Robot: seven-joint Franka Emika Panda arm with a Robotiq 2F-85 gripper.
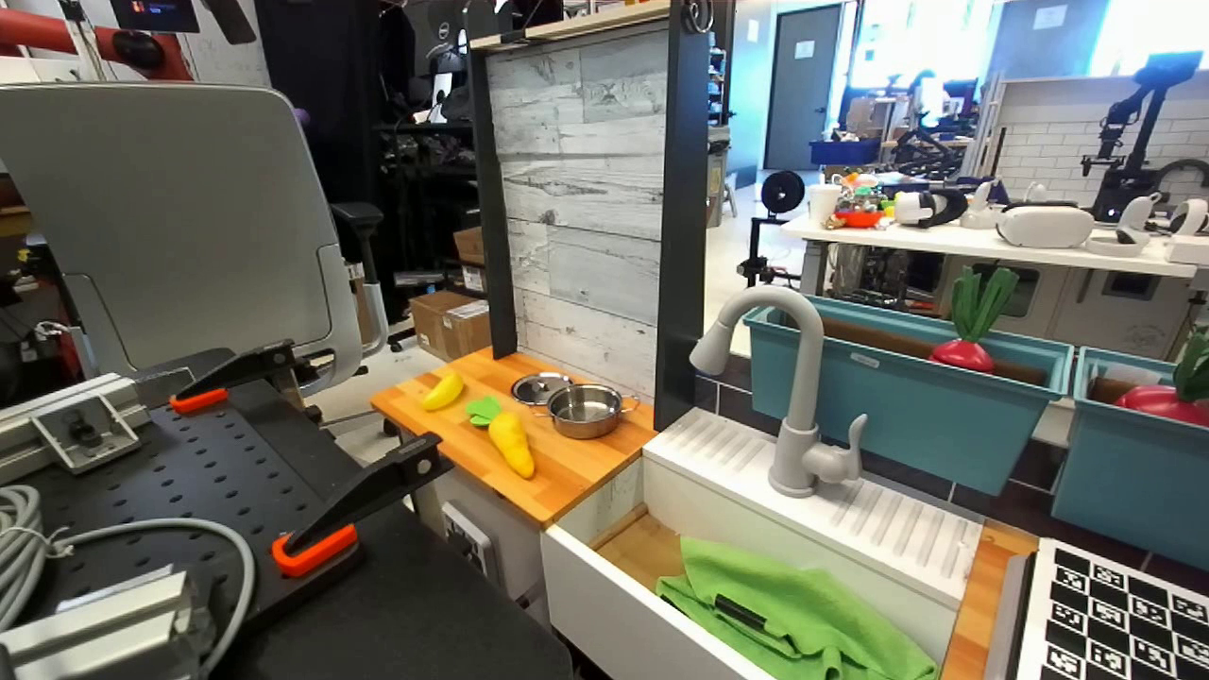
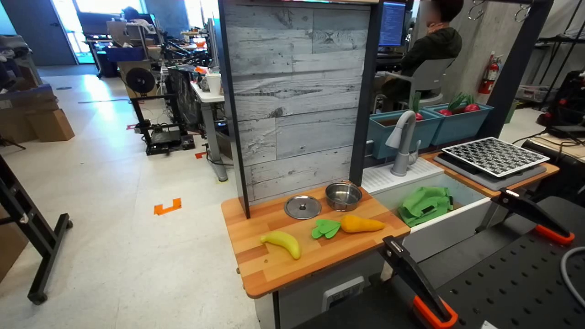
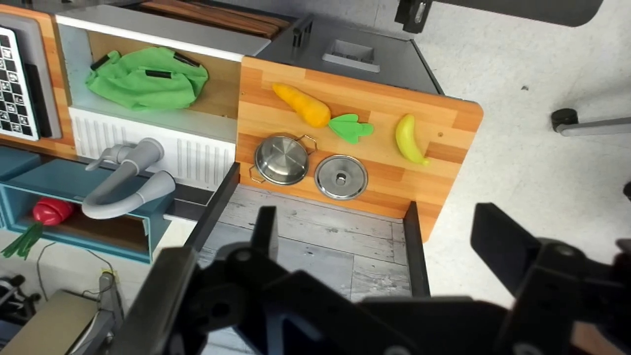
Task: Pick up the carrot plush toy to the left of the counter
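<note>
The carrot plush toy (image 3: 304, 106), orange-yellow with a green leafy end, lies on the orange-tan wooden counter (image 3: 379, 185). It also shows in both exterior views (image 1: 511, 444) (image 2: 361, 224), lying on the counter (image 1: 444, 451) (image 2: 274, 279) next to the metal bowl. In the wrist view its tapered end points toward the sink and its leaves toward the banana. My gripper (image 3: 380, 231) shows only in the wrist view. Its two black fingers are wide apart with nothing between them. It is high above the counter and apart from the carrot.
A yellow banana (image 3: 408, 140), a metal bowl with handles (image 3: 282, 159) and a round metal lid (image 3: 340, 177) share the counter. A grey plank panel (image 2: 297, 100) with black posts rises behind it. The sink (image 1: 652, 623) holds a green cloth; a grey faucet (image 1: 801, 397) stands beside it.
</note>
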